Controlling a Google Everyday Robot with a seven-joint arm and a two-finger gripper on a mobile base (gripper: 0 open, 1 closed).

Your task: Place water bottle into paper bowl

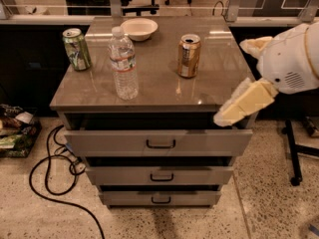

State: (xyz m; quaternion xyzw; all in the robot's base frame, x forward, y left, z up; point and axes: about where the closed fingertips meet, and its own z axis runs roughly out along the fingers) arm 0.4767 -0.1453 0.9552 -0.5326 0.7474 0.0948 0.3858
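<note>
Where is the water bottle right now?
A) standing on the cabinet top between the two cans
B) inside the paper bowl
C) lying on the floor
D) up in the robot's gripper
A: the water bottle stands upright on the cabinet top between the green can and the gold can, in front of the paper bowl, while the gripper is by the cabinet's front corner, not touching it.

Arm (pixel 293 59) at R edge; gripper (pixel 241 106) angled down-left below it, mid-R of view.
</note>
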